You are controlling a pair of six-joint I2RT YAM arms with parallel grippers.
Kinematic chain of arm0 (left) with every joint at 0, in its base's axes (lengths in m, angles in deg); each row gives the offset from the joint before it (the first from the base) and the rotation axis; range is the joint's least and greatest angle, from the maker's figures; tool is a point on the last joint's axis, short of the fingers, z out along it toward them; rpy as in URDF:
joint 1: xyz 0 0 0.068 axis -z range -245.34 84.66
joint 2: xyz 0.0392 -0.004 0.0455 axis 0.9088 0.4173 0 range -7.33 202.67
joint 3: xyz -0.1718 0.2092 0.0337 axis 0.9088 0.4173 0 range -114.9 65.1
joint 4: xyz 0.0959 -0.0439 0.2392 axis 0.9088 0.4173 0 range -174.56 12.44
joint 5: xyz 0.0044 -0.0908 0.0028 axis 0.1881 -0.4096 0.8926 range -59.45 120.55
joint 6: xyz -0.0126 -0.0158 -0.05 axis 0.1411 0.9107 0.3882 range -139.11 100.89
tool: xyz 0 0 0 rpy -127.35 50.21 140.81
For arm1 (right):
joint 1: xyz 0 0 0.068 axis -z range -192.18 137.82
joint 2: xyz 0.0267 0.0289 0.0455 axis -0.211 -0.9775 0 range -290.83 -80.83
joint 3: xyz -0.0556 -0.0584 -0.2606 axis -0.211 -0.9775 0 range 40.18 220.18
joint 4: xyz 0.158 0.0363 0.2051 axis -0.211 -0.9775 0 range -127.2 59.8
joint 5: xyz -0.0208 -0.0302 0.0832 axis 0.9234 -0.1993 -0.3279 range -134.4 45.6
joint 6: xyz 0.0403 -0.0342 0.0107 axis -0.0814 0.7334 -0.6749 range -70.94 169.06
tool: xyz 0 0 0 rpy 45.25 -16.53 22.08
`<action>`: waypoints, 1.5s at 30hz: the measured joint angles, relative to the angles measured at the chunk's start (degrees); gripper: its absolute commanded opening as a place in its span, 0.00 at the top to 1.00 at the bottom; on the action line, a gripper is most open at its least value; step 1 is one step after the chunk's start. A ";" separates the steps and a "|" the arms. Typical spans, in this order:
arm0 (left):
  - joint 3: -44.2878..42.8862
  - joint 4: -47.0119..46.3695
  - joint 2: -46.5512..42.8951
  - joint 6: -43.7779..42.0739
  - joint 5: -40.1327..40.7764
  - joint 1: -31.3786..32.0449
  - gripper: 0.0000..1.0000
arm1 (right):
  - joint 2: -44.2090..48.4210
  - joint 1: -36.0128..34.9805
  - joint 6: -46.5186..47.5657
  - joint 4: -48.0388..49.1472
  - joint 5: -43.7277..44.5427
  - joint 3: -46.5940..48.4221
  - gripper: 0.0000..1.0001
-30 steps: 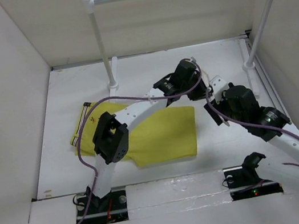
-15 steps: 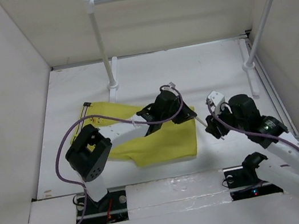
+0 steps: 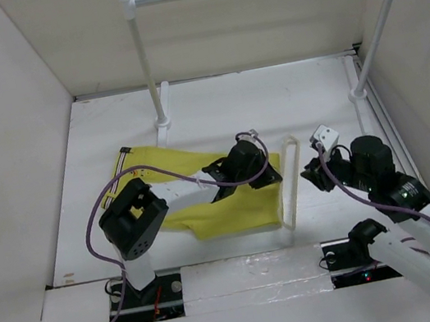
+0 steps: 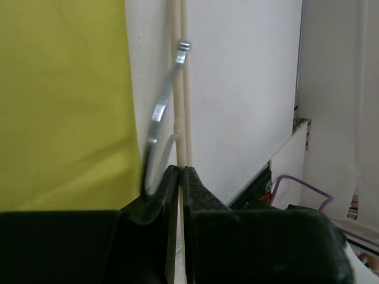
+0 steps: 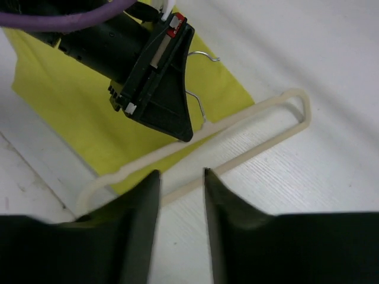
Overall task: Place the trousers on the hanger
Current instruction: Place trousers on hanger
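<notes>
Trousers [image 3: 231, 204] lie flat on worktop [image 3: 223, 109], waistband at far left. Hanger [image 3: 290, 189] sits along their right edge, one arm over cloth. Left jaws clenched on hanger beside hook base. Right jaws released, hovering above hanger's bars. Cloth looks light, limp, likely to sag and slide; pinch at hem corner. Hanger looks thin, stiff, light.

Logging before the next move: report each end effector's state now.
Left end effector: closed on the hanger.
Right end effector: open, holding nothing.
</notes>
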 measured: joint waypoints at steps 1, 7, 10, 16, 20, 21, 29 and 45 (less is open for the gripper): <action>0.00 0.07 0.00 -0.20 0.17 0.00 1.00 | 0.87 0.07 -0.94 0.61 0.55 -0.96 0.82; 1.42 -0.26 -0.20 -0.68 1.16 0.13 1.00 | 0.07 0.35 -5.57 4.31 1.79 -10.84 0.76; 4.83 -1.18 -1.79 -0.37 2.43 0.68 1.00 | -1.90 0.33 -8.83 8.11 0.85 -15.43 0.99; 10.08 -3.69 -4.87 1.44 5.27 2.38 1.00 | -10.21 0.04 -16.65 25.49 -0.15 -23.78 0.95; 10.08 -5.64 -4.74 1.90 6.73 2.51 1.00 | -20.52 -0.66 -17.97 33.55 0.20 -23.76 0.78; 10.10 -6.21 -4.63 2.05 7.10 2.51 1.00 | -23.02 -1.07 -18.05 34.75 0.61 -23.30 0.76; 11.30 -7.26 -4.46 2.71 8.74 2.49 1.00 | -34.34 -3.85 -18.75 41.86 2.95 -21.05 0.42; 13.16 -6.43 -4.37 2.12 14.05 2.34 1.00 | -38.47 -6.86 -22.32 47.39 6.05 -20.57 1.00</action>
